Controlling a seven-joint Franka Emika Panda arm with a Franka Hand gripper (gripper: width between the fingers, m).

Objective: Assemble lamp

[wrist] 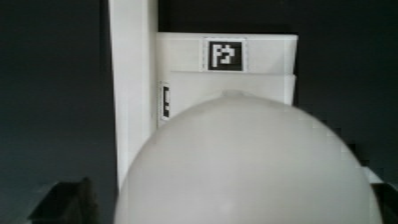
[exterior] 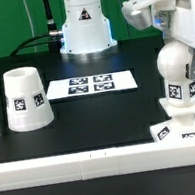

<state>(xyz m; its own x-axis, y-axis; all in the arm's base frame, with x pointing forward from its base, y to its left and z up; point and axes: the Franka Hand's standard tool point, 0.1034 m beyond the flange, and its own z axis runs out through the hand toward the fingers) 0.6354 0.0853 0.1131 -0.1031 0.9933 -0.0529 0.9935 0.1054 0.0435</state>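
The white bulb [exterior: 176,72] stands upright on the low square base [exterior: 171,130] at the exterior view's right, close to the front rail. My gripper [exterior: 164,25] is down around the bulb's round head, its open fingers on either side of it. In the wrist view the bulb's head [wrist: 231,150] fills the lower half, and the base [wrist: 222,55] with its marker lies beyond it. My gripper [wrist: 222,212] is open: a dark fingertip [wrist: 64,205] shows at each side of the head, wide apart. The tapered shade [exterior: 27,96] stands alone at the exterior view's left.
The marker board [exterior: 91,84] lies flat in the middle of the black table. A long white rail [exterior: 95,162] runs along the front edge and also shows in the wrist view [wrist: 128,80]. The arm's white pedestal [exterior: 83,27] stands at the back.
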